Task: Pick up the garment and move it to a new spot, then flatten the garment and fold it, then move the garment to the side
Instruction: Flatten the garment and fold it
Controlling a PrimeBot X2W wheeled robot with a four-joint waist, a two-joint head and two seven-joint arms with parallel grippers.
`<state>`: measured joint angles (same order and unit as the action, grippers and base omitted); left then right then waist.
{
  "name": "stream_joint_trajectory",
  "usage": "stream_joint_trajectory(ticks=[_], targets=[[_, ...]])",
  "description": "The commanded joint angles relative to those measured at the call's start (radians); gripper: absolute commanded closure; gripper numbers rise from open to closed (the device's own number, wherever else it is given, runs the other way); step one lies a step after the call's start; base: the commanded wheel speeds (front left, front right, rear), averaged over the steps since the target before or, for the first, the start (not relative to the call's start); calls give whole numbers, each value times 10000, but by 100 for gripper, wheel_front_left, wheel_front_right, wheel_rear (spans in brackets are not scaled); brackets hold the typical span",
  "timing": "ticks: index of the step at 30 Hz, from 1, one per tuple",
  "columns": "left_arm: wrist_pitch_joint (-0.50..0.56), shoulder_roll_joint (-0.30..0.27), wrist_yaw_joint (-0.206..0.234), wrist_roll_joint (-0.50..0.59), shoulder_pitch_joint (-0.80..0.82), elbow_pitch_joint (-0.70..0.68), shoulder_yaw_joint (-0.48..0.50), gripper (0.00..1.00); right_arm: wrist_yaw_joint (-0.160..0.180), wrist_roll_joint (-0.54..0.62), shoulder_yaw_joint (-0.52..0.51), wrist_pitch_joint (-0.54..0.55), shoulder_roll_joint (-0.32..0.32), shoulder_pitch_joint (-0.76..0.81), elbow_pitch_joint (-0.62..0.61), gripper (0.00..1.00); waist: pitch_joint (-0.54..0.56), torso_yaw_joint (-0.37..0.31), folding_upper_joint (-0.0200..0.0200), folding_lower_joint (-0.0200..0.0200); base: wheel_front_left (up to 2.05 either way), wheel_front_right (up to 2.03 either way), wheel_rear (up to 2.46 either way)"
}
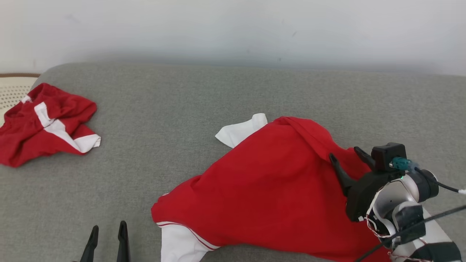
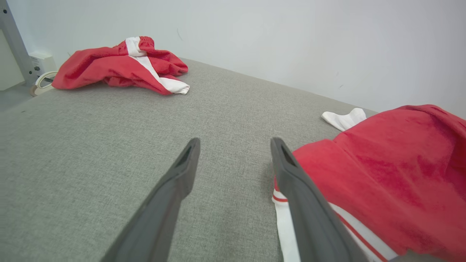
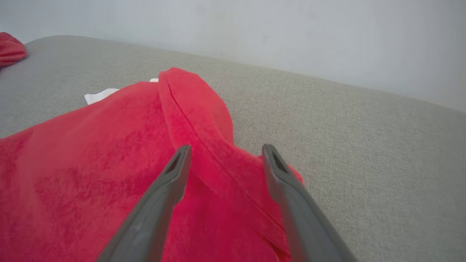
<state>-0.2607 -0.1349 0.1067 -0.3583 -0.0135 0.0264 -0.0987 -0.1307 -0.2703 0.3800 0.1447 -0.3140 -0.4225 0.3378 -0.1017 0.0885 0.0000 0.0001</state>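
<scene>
Nearest, the left gripper (image 1: pixel 109 225) hangs open over the bare grey upholstery (image 1: pixel 164 94), just beside the white-trimmed hem of the red garment (image 1: pixel 269 182). The right gripper (image 1: pixel 344 152), jaws apart, sits over a raised fold of the garment, probably poised to grasp it. A second red garment (image 1: pixel 43 123) lies crumpled at the far left.

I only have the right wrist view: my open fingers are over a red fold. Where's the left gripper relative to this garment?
Observer: The left gripper is open over bare gray surface, just left of the garment and apart from it.
Operator: That red scrap at my top left, same piece?
Observer: No, that's a second red-and-white garment, bunched up at the far left.
Operator: Any white trim near the left gripper?
Observer: Yes, a white panel edged with red stripes at the garment's near left corner.
</scene>
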Motion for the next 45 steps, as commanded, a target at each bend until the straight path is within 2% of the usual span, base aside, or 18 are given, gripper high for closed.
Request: stream_joint_trajectory(ticks=[1, 7, 8, 9, 10, 17, 25, 31, 37, 38, 39, 45], targets=[[-47, -1, -48, 129, 75, 36, 50, 0, -1, 62, 63, -60, -82, -111, 89, 0, -101, 125, 0, -1, 0, 0, 0], [-47, 102, -145, 146, 142, 90, 140, 0, 1, 28, 609, -213, -37, -812, 1509, 0, -266, 325, 0, -1, 0, 0, 0], [-47, 120, -176, 157, 153, 97, 144, 0, 1, -38, 700, -229, -36, -937, 1678, 28, -301, 352, 0, -1, 0, 0, 0], [-47, 139, -158, 165, 159, 104, 154, 0, 1, -96, 767, -301, -15, -1071, 1828, 61, -321, 366, 0, -1, 0, 0, 0], [-47, 159, -178, 162, 157, 102, 176, 0, 1, -141, 795, -429, -15, -1210, 1900, 100, -339, 371, 0, -1, 0, 0, 0], [-47, 288, -249, 250, 232, 194, 263, 0, 1, -482, 814, -978, -347, -2255, 2174, 100, -393, 327, 0, -1, 0, 0, 0], [-47, 426, -421, 365, 379, 279, 237, 0, 2, -625, 1195, -834, -869, -4226, 2332, 100, -538, 422, 0, -1, 0, 0, 0], [-47, 509, -576, 439, 501, 389, 235, 0, 2, -797, 1755, -787, -923, -5611, 3184, 100, -659, 651, 0, -1, 0, 0, 0], [-47, 588, -667, 507, 557, 465, 144, 0, 2, -892, 2204, -936, -934, -6255, 4423, 100, -724, 868, 0, -1, 0, 0, 0], [-47, 608, -680, 541, 552, 491, 131, 0, 2, -891, 2311, -1027, -873, -6395, 4895, 16, -718, 909, 0, -1, 0, 0, 0], [-47, 617, -679, 552, 544, 500, 140, 0, 2, -964, 2330, -1050, -809, -6423, 5109, 0, -711, 911, 0, -1, 0, 0, 0], [-48, 651, -649, 584, 398, 550, 294, 0, 2, -976, 2581, -1612, -696, -6386, 5914, 0, -486, 716, 0, -1, 0, 0, 0]])
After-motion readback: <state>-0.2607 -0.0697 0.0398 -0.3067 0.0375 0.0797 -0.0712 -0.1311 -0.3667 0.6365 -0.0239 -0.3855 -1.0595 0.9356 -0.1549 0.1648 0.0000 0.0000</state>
